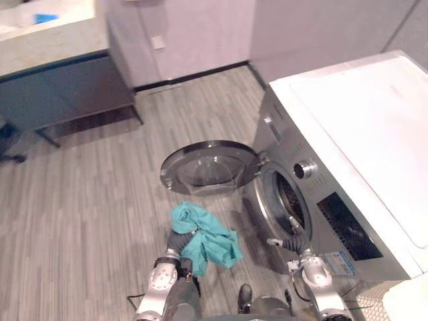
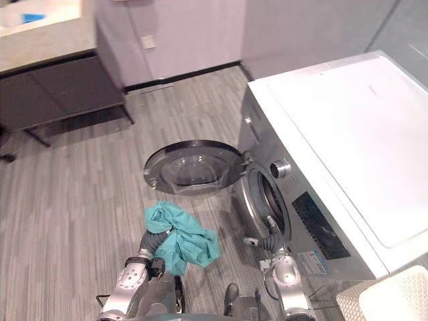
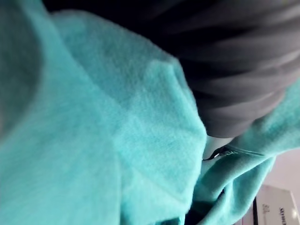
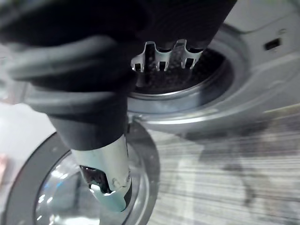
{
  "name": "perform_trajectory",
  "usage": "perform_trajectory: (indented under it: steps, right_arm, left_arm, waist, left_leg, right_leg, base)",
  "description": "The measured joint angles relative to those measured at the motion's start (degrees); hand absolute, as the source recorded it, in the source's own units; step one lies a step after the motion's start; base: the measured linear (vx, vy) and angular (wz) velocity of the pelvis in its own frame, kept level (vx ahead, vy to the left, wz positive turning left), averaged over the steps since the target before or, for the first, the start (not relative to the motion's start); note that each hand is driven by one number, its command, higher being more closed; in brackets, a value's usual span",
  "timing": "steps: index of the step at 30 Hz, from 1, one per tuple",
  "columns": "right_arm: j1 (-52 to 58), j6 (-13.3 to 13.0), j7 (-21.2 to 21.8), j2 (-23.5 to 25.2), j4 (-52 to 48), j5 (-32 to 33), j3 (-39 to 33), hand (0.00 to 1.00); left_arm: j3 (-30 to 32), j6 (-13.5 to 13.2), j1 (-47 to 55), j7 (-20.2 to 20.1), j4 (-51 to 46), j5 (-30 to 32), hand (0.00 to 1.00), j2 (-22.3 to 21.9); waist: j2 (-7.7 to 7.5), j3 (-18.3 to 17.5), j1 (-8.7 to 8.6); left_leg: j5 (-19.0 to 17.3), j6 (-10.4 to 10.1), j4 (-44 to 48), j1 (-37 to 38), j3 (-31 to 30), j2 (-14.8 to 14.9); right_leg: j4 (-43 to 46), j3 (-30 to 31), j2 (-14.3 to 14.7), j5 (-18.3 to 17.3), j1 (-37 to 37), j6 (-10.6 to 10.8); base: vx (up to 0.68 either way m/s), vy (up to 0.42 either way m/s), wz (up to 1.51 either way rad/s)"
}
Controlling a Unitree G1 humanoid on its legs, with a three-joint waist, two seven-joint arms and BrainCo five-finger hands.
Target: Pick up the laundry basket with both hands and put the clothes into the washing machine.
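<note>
legible text: none | washing machine (image 1: 361,120) | blue sticker (image 1: 341,263) on its front; print too small

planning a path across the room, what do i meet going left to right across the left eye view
dark cabinet → teal cloth → washer drum opening → white basket

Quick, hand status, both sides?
Left hand: nearly closed, holding the teal cloth.
Right hand: open, holding nothing, at the washing machine opening.

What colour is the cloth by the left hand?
Teal; the cloth shows best in the left wrist view.
</note>
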Motion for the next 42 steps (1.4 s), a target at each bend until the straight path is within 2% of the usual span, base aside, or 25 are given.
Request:
perform_trajectory:
  steps: [1,2,3,6,9,10,11,12,13,15,18,19,22,23,24,25,26,28,29,30,31,32,34,38,42]
  right_arm:
    - [-0.22,0.23,-0.28,0.03,1.25,-0.07,-0.03,0.0]
    - [-0.28,0.23,-0.46,-1.12,1.72,-0.28,0.06,0.0]
    - [-0.32,0.19,-0.44,-1.84,1.87,-0.32,0.09,0.0]
    - [-0.13,0.69,-0.4,-0.03,2.76,-0.7,1.33,0.0]
    - [-2.13,0.7,-0.35,-0.19,3.41,-0.7,3.55,0.0]
    - [-2.79,0.7,-0.33,-0.21,3.94,-0.7,4.06,0.0]
    - [-3.97,0.73,-0.32,-0.24,5.46,-0.8,4.79,0.0]
    - [-4.72,0.81,-0.35,-0.3,6.07,-0.91,5.16,0.0]
    - [-5.38,0.84,-0.38,-0.53,7.22,-1.2,5.68,0.0]
    - [-5.62,0.85,-0.42,-0.44,8.0,-1.71,5.72,0.0]
    - [-4.72,1.02,-0.48,-1.3,8.26,-2.21,5.54,0.0]
    - [-4.44,1.02,-0.51,-1.5,8.25,-2.21,5.55,0.0]
    - [-3.14,1.04,-1.31,-2.44,8.3,-2.16,5.35,0.0]
    - [-3.04,1.05,-1.76,-3.47,8.32,-2.1,5.01,0.0]
    - [-2.85,1.06,-1.94,-3.79,8.34,-2.09,4.35,0.0]
    - [-3.12,1.05,-2.75,-3.75,8.41,-1.69,3.31,0.0]
    - [-3.25,1.04,-2.99,-3.58,9.11,-0.87,1.83,0.0]
    - [-3.44,1.07,-3.8,-4.17,11.32,0.31,-0.67,0.0]
    - [-3.4,1.44,-4.54,-4.42,12.51,0.68,-1.74,0.0]
    - [-3.15,1.36,-4.86,-4.83,12.58,1.03,-2.26,0.0]
    - [-3.07,1.36,-5.06,-4.39,13.29,1.47,-2.57,0.0]
    - [-2.82,1.35,-4.92,-3.57,13.61,2.37,-2.72,0.0]
    - [-2.94,1.35,-4.94,-3.09,13.91,2.51,-2.78,0.0]
    - [-7.02,0.8,-5.02,-2.9,13.88,5.29,-2.8,0.0]
    - [-9.82,0.5,-5.6,-2.4,12.36,9.46,-2.77,0.0]
  left_arm:
    - [-0.07,0.0,-0.01,0.07,0.18,0.68,1.0,-0.07]
    - [-0.74,-0.01,0.16,0.18,0.29,1.01,1.0,-0.37]
    - [-0.99,-0.07,0.29,0.17,0.3,1.0,1.0,-0.54]
    - [-1.23,0.35,-2.48,0.18,2.36,1.01,1.0,1.89]
    - [0.01,0.37,-1.67,0.19,2.33,1.02,1.0,3.8]
    - [0.81,0.45,-1.33,0.17,2.31,1.02,1.0,4.02]
    - [2.36,0.7,-0.61,0.29,1.78,1.0,1.0,4.05]
    - [2.97,0.73,-0.37,0.34,1.64,0.97,1.0,4.04]
    - [3.88,0.87,-0.08,0.41,1.36,0.94,1.0,4.07]
    - [4.47,0.87,0.05,0.52,-0.29,0.92,1.0,4.64]
    - [5.92,0.81,-1.18,0.84,-0.37,0.84,1.0,4.57]
    - [5.92,0.81,-1.15,0.85,-0.38,0.84,1.0,4.32]
    - [5.9,0.9,-0.71,0.68,-0.28,0.77,1.0,2.92]
    - [5.78,0.97,-0.29,0.53,-0.2,0.77,1.0,2.2]
    - [5.75,0.99,-0.07,0.47,-0.2,0.77,1.0,2.03]
    - [5.72,1.03,-0.1,0.47,-0.15,0.77,1.0,2.12]
    - [5.66,1.04,-0.43,0.46,-0.13,0.77,1.0,2.09]
    - [5.69,1.04,-0.83,0.62,0.17,0.7,1.0,2.17]
    - [5.7,1.1,-0.81,1.28,0.26,0.69,1.0,2.17]
    - [5.68,1.03,-0.59,1.63,0.23,0.62,1.0,2.07]
    - [5.81,1.08,-1.13,1.93,0.54,0.31,1.0,2.71]
    - [5.84,1.05,-1.54,2.53,0.31,-0.28,1.0,3.45]
    - [5.89,1.17,-1.33,2.8,0.32,-0.82,1.0,3.38]
    - [6.31,1.07,-1.48,3.15,-0.78,-2.78,1.0,3.49]
    - [8.55,0.45,-5.77,5.74,-0.81,-9.54,1.0,2.11]
  waist:
    - [0.01,0.01,-0.01]
    - [2.31,-0.32,0.04]
    - [3.58,-0.36,0.04]
    - [0.03,-0.37,-0.05]
    - [-0.3,-0.31,-0.14]
    - [-0.28,-0.3,-0.17]
    - [-0.37,-0.26,0.07]
    - [-0.4,-0.28,0.21]
    - [-0.14,-0.14,0.03]
    - [-0.33,-0.11,0.08]
    - [-0.27,-0.05,-0.53]
    - [-0.21,-0.03,-0.59]
    - [0.76,0.64,-0.37]
    - [2.11,1.46,-0.2]
    - [2.38,1.72,-0.14]
    - [1.33,2.61,-0.24]
    - [1.13,2.8,-0.2]
    - [0.89,3.34,-0.1]
    - [1.48,3.42,-0.07]
    - [2.67,3.37,-0.12]
    - [1.56,4.14,-0.35]
    - [-0.81,4.87,-0.04]
    - [-1.74,5.66,0.11]
    - [-1.64,9.54,0.32]
    - [-1.58,12.28,1.65]
  left_leg:
    - [2.11,-2.22,-6.92,1.11,-5.04,-1.94]
    - [11.51,-3.58,-14.12,2.2,-9.16,-1.46]
    - [13.11,-3.84,-14.5,2.19,-9.76,-0.6]
    - [10.28,-0.54,-12.59,3.35,-1.77,-3.02]
    - [7.88,1.54,-12.69,4.62,7.73,-2.66]
    - [7.62,1.82,-12.81,4.82,9.8,-2.13]
    - [7.12,2.16,-13.47,5.81,14.25,-0.76]
    - [7.07,2.18,-14.03,6.49,16.21,-0.24]
    - [6.26,2.2,-15.04,8.18,19.56,0.82]
    - [5.31,1.07,-15.44,9.69,22.96,1.9]
    - [4.67,-0.21,-13.09,11.04,25.85,4.19]
    - [4.43,-0.34,-12.11,11.13,25.9,4.92]
    - [4.16,-0.53,3.17,7.94,23.49,10.74]
    - [4.74,0.23,9.26,7.11,20.77,12.69]
    - [6.3,1.66,12.78,5.86,18.38,12.89]
    - [6.98,1.51,16.24,3.24,15.49,12.13]
    - [3.61,-0.13,15.58,1.5,12.65,9.75]
    - [1.6,-0.36,9.45,0.01,9.82,5.96]
    - [4.03,-1.51,0.9,0.96,8.76,3.91]
    - [5.58,-0.91,-1.91,1.36,8.65,3.42]
    - [3.6,-0.71,-1.64,1.74,8.84,3.09]
    - [3.52,-0.5,-1.61,1.38,8.95,1.38]
    - [3.26,-0.05,-0.6,0.1,8.76,0.18]
    - [3.1,0.23,5.05,-3.68,7.48,-1.3]
    - [-0.76,1.36,14.13,-13.39,5.51,-0.99]
  right_leg:
    - [0.2,2.54,-0.49,-0.55,0.34,2.1]
    - [0.32,6.16,0.81,-1.73,0.6,5.04]
    - [0.36,7.42,1.69,-2.47,0.68,6.31]
    - [3.02,13.58,-2.92,-3.57,-2.43,9.75]
    - [4.71,16.62,-5.09,-2.07,-6.99,12.41]
    - [4.65,14.12,-5.52,-0.94,-8.15,12.43]
    - [4.86,4.41,-7.13,0.22,-9.42,10.65]
    - [5.24,-1.18,-8.21,0.29,-9.92,9.7]
    - [5.72,-14.4,-10.92,0.54,-9.61,7.18]
    - [6.71,-25.04,-14.22,1.75,-8.93,5.23]
    - [6.48,-22.72,-12.14,1.87,-8.91,9.05]
    - [6.5,-22.49,-11.68,1.62,-8.61,9.38]
    - [5.94,-21.08,-8.66,0.33,-5.38,8.72]
    - [5.3,-20.11,-7.37,-0.23,-3.16,8.44]
    - [5.16,-19.36,-7.14,-0.77,-2.25,8.53]
    - [4.94,-18.52,-7.64,-1.22,-1.57,8.44]
    - [4.94,-17.88,-8.5,-1.44,-1.76,8.29]
    - [4.88,-17.25,-9.05,-1.42,-1.77,8.35]
    - [5.71,-17.29,-8.8,-1.8,-1.85,9.01]
    - [6.68,-17.0,-8.24,-2.72,-1.84,10.13]
    - [9.52,-16.6,-8.92,-4.67,-2.58,11.2]
    - [12.97,-16.58,-11.44,-6.2,-4.64,11.67]
    - [15.35,-16.68,-13.2,-7.05,-6.01,12.04]
    - [23.51,-16.65,-16.39,-9.17,-9.6,11.84]
    - [35.35,-16.89,-18.26,-15.34,-18.3,11.89]
  base:
    - [0.29,0.381,-1.37]
    - [0.24,0.325,-1.45]
    - [0.2,0.378,-1.32]
    - [0.09,0.308,-0.98]
    - [-0.04,0.261,-1.47]
    - [-0.07,0.162,-1.92]
    - [-0.04,0.073,-1.49]
    - [-0.01,0.023,-1.74]
    - [0.02,0.015,-1.33]
    - [0.04,0.024,-1.29]
    - [0.11,-0.052,-0.77]
    - [0.15,-0.137,-0.52]
    - [0.13,-0.181,-0.45]
    - [0.1,-0.083,-0.38]
    - [0.12,-0.054,-0.37]
    - [0.12,-0.014,-0.3]
    - [0.14,0.008,-0.25]
    - [0.13,0.072,-0.22]
    - [0.14,0.123,-0.17]
    - [0.17,0.152,-0.02]
    - [0.13,0.108,0.14]
    - [0.11,0.086,0.21]
    - [0.06,0.077,0.25]
    - [-0.02,0.034,0.24]
    - [-0.14,-0.02,0.27]
